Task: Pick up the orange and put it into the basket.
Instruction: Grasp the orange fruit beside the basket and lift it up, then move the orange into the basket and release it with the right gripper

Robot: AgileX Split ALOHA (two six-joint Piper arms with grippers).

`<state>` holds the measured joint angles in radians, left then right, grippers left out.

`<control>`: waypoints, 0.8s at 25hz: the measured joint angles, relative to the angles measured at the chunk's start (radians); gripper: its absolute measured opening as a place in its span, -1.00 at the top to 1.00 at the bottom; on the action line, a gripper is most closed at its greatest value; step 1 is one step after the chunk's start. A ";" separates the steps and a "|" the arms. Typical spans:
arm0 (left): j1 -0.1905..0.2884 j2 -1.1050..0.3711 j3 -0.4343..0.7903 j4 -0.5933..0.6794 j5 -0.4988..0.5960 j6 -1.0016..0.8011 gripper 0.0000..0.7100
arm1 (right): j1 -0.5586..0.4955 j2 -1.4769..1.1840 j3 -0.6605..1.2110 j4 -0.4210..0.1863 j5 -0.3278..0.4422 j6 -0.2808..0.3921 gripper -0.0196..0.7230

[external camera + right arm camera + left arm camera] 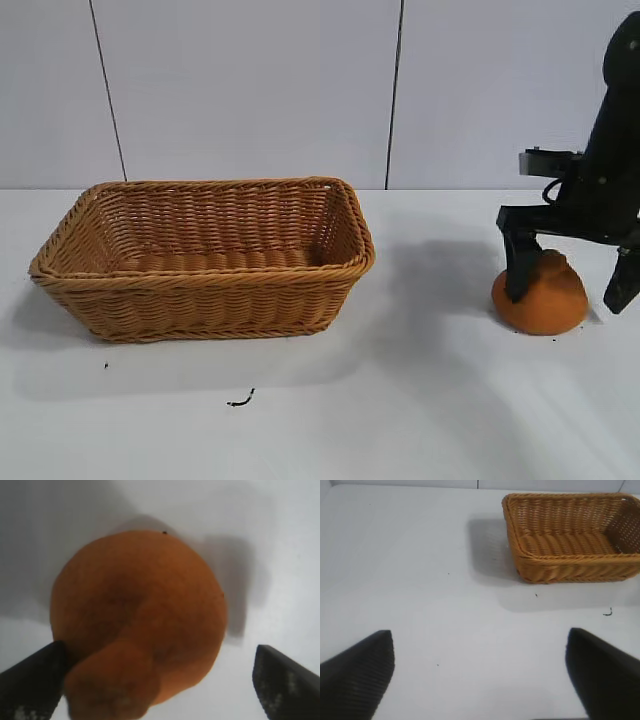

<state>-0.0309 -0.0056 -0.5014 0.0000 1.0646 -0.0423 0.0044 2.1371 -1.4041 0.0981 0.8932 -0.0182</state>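
The orange sits on the white table at the right, dull orange with a knobbly bump on top. My right gripper is open and lowered around it, one finger against its left side, the other apart on the right. In the right wrist view the orange fills the space between the fingers. The wicker basket stands at the left centre, with nothing in it. My left gripper is open over bare table, out of the exterior view; the basket shows farther off in its wrist view.
A small dark scrap lies on the table in front of the basket, also in the left wrist view. The white table stretches between basket and orange. A panelled wall stands behind.
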 joint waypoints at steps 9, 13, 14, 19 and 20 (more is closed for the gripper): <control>0.000 0.000 0.000 0.000 0.000 0.000 -0.88 | 0.000 -0.030 -0.046 0.007 0.032 -0.002 0.83; 0.000 0.000 0.000 0.000 0.000 0.000 -0.88 | 0.000 -0.075 -0.135 -0.001 0.094 -0.002 0.83; 0.000 0.000 0.000 0.000 0.000 0.000 -0.88 | 0.000 -0.090 -0.168 -0.002 0.117 -0.002 0.83; 0.000 0.000 0.000 0.000 0.000 0.000 -0.88 | 0.035 -0.122 -0.335 0.002 0.221 0.006 0.83; 0.000 0.000 0.000 0.000 0.000 0.000 -0.88 | 0.048 -0.122 -0.371 0.003 0.238 0.010 0.83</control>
<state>-0.0309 -0.0056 -0.5014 0.0000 1.0646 -0.0423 0.0524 2.0147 -1.7752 0.1007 1.1311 -0.0077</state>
